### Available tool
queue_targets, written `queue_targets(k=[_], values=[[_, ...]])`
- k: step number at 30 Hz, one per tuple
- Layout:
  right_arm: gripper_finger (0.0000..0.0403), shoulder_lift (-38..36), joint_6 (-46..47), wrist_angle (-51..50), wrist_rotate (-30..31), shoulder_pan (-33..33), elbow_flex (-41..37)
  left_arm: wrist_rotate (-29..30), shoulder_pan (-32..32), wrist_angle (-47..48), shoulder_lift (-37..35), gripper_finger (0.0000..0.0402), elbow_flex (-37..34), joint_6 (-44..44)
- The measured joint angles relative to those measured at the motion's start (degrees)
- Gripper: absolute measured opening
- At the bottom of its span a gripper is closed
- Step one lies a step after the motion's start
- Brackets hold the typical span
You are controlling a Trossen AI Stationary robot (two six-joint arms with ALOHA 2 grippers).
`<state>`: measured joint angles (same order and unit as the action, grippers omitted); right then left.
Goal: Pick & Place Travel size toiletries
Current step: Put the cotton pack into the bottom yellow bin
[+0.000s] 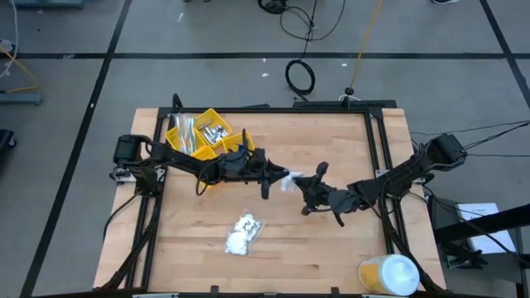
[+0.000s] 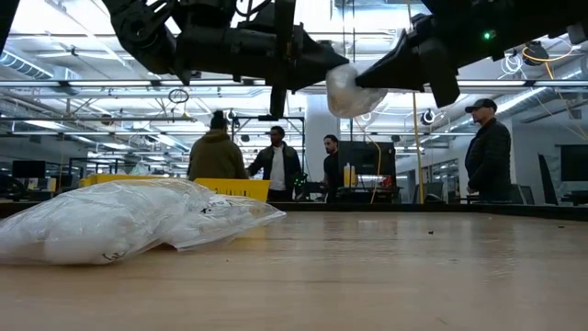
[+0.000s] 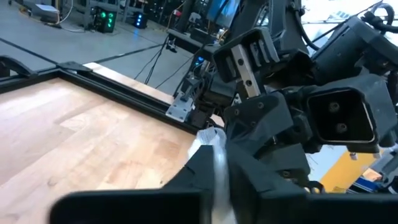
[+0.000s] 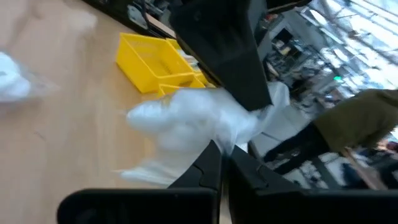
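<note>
A small clear bag of white fluffy lumps (image 1: pixel 291 179) hangs in the air over the middle of the table, held between both grippers. My left gripper (image 1: pixel 280 175) comes at it from the table's left and is shut on it. My right gripper (image 1: pixel 303 182) comes from the right and is shut on its other end. In the low view the bag (image 2: pixel 347 92) hangs well above the tabletop. A second bag of white lumps (image 1: pixel 244 233) lies flat on the wood nearer the front edge. My left gripper pinches a thin clear edge of the bag (image 3: pixel 218 167) between its two fingers, which reach in level from the table's left. The bag is lifted clear of the table. My right gripper pinches the bag's crumpled clear film (image 4: pixel 229 138) between its two fingers, coming nearly level from the table's right. The lump-filled part (image 4: pixel 180 121) bulges beyond the fingertips toward the left gripper, clear of the table.
A yellow compartment tray (image 1: pixel 217 117) with silvery packets stands at the far left, under the left arm. A large white-and-yellow round container (image 1: pixel 387 275) stands at the front right corner. People stand in the room beyond the table (image 2: pixel 218 147).
</note>
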<state>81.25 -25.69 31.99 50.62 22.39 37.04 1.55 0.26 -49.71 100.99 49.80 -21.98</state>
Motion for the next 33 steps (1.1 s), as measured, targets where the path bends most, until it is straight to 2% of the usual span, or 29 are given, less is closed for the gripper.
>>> queue_targets(k=[2, 4, 7, 13, 17, 20, 22, 25, 30, 33], values=[[0.0000, 0.00, 1.26, 0.02, -2.07, -0.02, 0.02, -0.06, 0.03, 0.00, 0.00, 0.0011, -0.02, 0.55], [0.0003, -0.02, 3.30, -0.01, -3.44, -0.04, 0.02, 0.50, -0.01, 0.00, 0.00, 0.0014, -0.04, 0.71], [0.0028, -0.04, 7.35, -0.39, -5.40, -0.13, 0.04, 1.39, -0.01, 0.60, -0.59, 0.0008, -0.07, 2.97], [0.0133, -0.18, 17.00, 0.10, -7.48, -0.08, 0.08, 6.99, -0.05, 8.39, -5.89, 0.0004, -0.09, 7.73], [0.0203, -0.89, 19.76, -0.60, -8.05, 0.29, 0.06, 12.53, -0.30, 20.52, -12.05, 0.0004, -0.09, 10.67], [0.0240, -1.13, 20.08, -0.98, -7.76, 0.91, 0.06, 16.11, -0.85, 31.35, -18.42, 0.0003, -0.38, 11.21], [0.0256, -1.09, 19.97, -0.93, -7.44, 1.41, 0.06, 19.88, -1.34, 35.09, -23.43, 0.0002, -2.93, 10.86], [0.0269, -1.11, 19.60, -0.70, -7.42, 1.77, 0.06, 23.34, -1.56, 35.94, -31.08, 0.0002, -10.15, 7.65], [0.0269, -1.11, 20.42, -0.74, -7.31, 1.73, 0.06, 27.98, -1.52, 37.03, -47.34, 0.0002, -24.55, -4.20], [0.0264, -1.11, 20.48, -0.72, -7.31, 1.73, 0.06, 29.21, -1.52, 40.72, -57.10, 0.0001, -30.00, -10.87]])
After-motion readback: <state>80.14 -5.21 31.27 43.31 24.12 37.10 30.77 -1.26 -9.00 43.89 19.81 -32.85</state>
